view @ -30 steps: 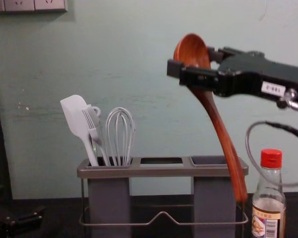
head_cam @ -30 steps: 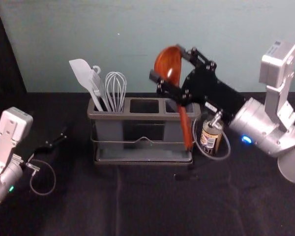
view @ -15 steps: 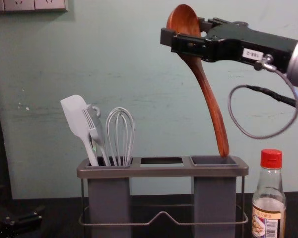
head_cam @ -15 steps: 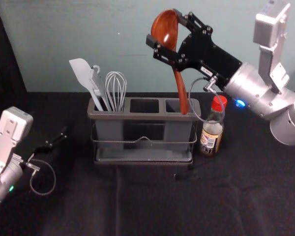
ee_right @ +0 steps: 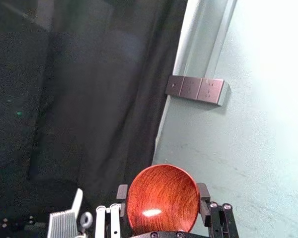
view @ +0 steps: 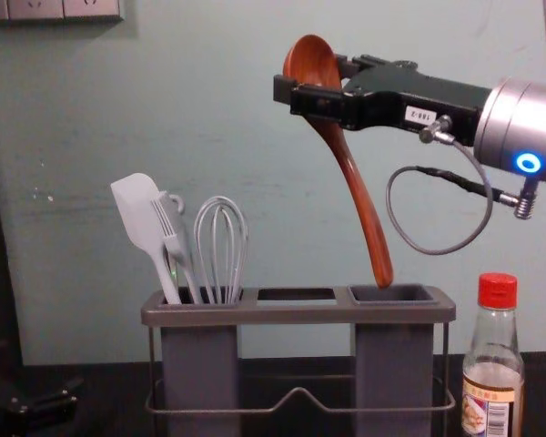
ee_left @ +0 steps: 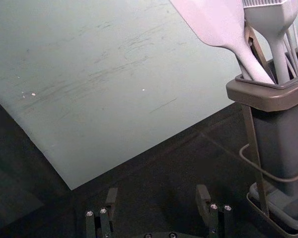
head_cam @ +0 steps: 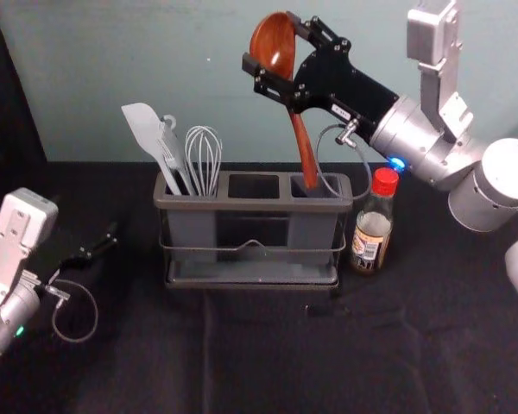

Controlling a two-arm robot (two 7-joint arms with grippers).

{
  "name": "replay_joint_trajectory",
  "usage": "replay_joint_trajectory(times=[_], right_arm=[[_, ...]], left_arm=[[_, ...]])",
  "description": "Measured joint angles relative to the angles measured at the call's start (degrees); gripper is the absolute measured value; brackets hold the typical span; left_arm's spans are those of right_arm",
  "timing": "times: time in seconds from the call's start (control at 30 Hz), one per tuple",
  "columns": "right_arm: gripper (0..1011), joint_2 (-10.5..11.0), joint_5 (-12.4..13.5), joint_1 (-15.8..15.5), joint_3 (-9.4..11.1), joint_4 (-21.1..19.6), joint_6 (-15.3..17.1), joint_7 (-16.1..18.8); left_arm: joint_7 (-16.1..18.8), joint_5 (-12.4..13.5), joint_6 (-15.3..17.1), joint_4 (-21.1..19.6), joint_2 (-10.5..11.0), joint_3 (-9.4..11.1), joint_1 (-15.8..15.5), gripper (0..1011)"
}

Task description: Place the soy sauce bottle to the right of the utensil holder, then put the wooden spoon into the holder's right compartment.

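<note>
Bottle [view: 493, 387] right of holder [head_cam: 250, 205]; spoon step now. Right hand [head_cam: 272, 43] pinches spoon [view: 362, 200] over right compartment [view: 393, 364]; lower handle in, release. Left hand [ee_left: 157, 191] spread, left of holder.

Holder [head_cam: 252, 205], bottle [head_cam: 372, 228] on black cloth [head_cam: 276, 362]

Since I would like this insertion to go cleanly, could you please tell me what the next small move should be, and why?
I would gently lower the wooden spoon with the right end effector. The spoon is held at its bowl, its handle slants downward, and the tip appears to be over the opening of the right compartment, so a careful descent should probably guide it in.
</note>
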Motion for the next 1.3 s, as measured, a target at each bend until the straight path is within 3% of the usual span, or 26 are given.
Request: replay_joint_trajectory(times=[0.27, 0.53, 1.03, 1.3], right_arm=[[838, -0.8, -0.3, 1.3, -0.5, 4.3, -0.9, 0.9], [837, -0.7, -0.6, 1.1, -0.7, 5.2, -0.7, 1.1], [838, 4.3, -1.0, -5.2, 1.0, -6.0, 5.8, -1.7], [838, 7.1, -0.9, -8.1, 2.2, -11.2, 7.6, -2.6]], left_arm=[[0.0, 0.0, 0.0, 0.0, 0.0, 0.0, 0.0, 1011], [0.0, 0.0, 0.0, 0.0, 0.0, 0.0, 0.0, 1012], [0.0, 0.0, 0.0, 0.0, 0.0, 0.0, 0.0, 1011], [0.0, 0.0, 0.0, 0.0, 0.0, 0.0, 0.0, 1011]])
